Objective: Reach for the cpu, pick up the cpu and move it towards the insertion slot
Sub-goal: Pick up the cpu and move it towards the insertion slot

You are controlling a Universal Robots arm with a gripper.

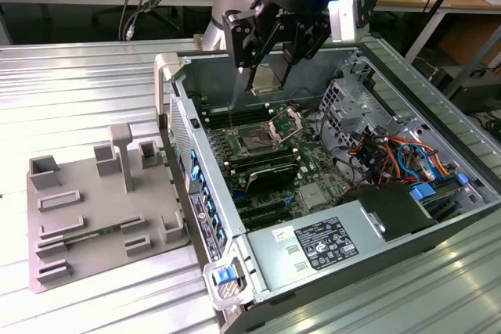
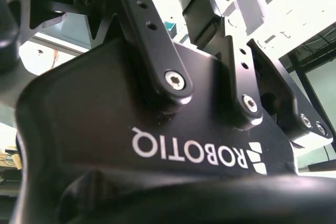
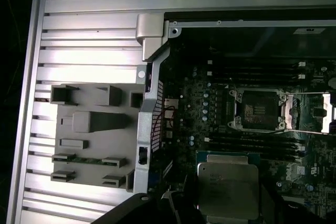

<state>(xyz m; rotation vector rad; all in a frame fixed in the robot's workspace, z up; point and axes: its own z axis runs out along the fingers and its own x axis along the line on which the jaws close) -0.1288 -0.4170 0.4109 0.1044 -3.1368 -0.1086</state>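
Observation:
My gripper [image 1: 268, 84] hangs over the open computer case, shut on the cpu [image 1: 268, 76], a flat silvery square held between its two black fingers. In the first wrist view the cpu [image 3: 228, 183] sits edge-held between the dark fingers [image 3: 181, 205]. The insertion slot [image 1: 255, 141] lies on the motherboard below and slightly toward the exterior view's left of the gripper, its metal bracket [image 1: 286, 121] hinged open. In the first wrist view the insertion slot [image 3: 256, 109] has a dark centre and is apart from the cpu. The gripper's black housing [image 2: 157, 145] is seen close up in the second wrist view.
A grey plastic tray fixture [image 1: 94, 209] stands on the ribbed metal table left of the case [image 1: 182, 138]. Inside the case are long black memory slots [image 1: 270, 171], a power supply [image 1: 321, 244], a drive cage [image 1: 344, 103] and bundled cables [image 1: 391, 154].

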